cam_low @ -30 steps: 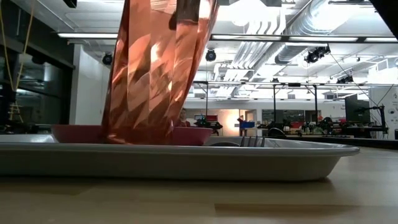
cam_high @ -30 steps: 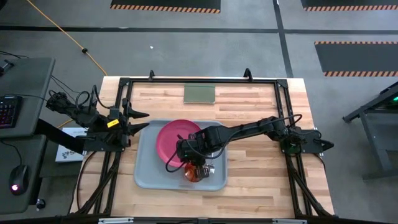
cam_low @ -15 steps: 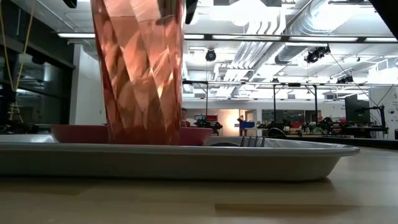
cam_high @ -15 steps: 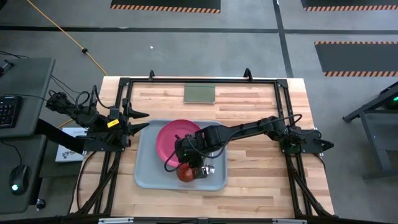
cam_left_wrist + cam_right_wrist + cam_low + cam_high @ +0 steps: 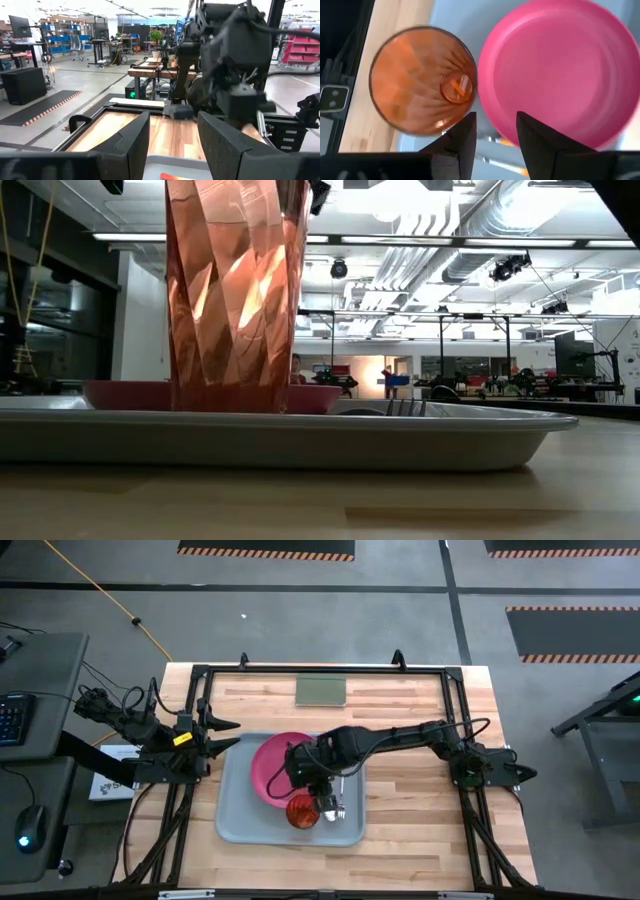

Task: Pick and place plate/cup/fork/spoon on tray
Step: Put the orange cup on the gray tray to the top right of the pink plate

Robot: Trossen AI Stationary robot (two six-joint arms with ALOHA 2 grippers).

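Note:
The translucent red-orange cup stands upright on its base in the grey-blue tray, near the tray's front rim, and looms large in the low view. The pink plate lies flat in the tray behind it. The fork's tines and other metal cutlery ends lie in the tray to the right of the cup; I cannot pick out the spoon. My right gripper hangs open above the cup and the plate, holding nothing. My left gripper waits open at the table's left edge.
A small flat green rectangle lies near the table's far edge. Black frame rails run along the table's sides. Bare wood lies to the right of the tray.
My right gripper has stood the tilted cup upright on the tray, opened and let go of it. It has then risen and drawn back toward the plate. The cup stays upright near the tray's front rim.

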